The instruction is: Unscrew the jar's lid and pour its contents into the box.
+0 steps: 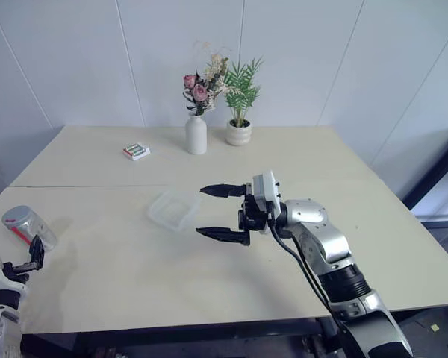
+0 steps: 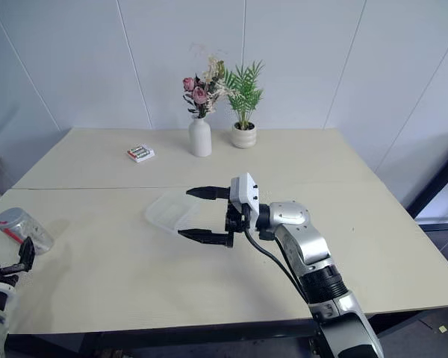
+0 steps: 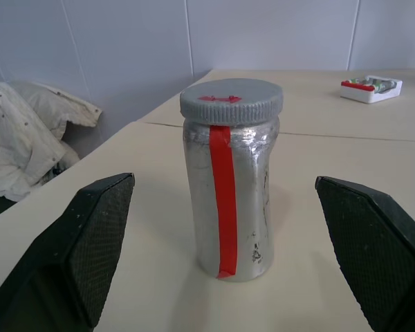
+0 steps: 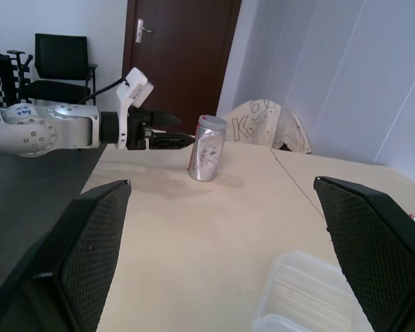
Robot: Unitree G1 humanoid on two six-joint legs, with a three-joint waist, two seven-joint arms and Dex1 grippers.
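The jar (image 3: 229, 200) is a silvery cylinder with a red strip down its side. It stands upright near the table's left edge (image 1: 28, 224). The grey lid (image 3: 231, 100), with a red mark on top, sits on the jar. My left gripper (image 1: 26, 259) is open just in front of the jar, with one finger (image 3: 90, 256) on each side and neither touching it. The box (image 1: 175, 209), a clear shallow tray, lies at mid-table. My right gripper (image 1: 201, 211) hangs open and empty above the table, pointing left, its tips by the box's right side. The contents are hidden inside the jar.
At the back of the table stand a white vase of flowers (image 1: 196, 134) and a small potted plant (image 1: 239, 133). A white packet (image 1: 137, 151) lies to their left. Beyond the table's left side, a pale jacket (image 3: 28, 138) is draped over a chair.
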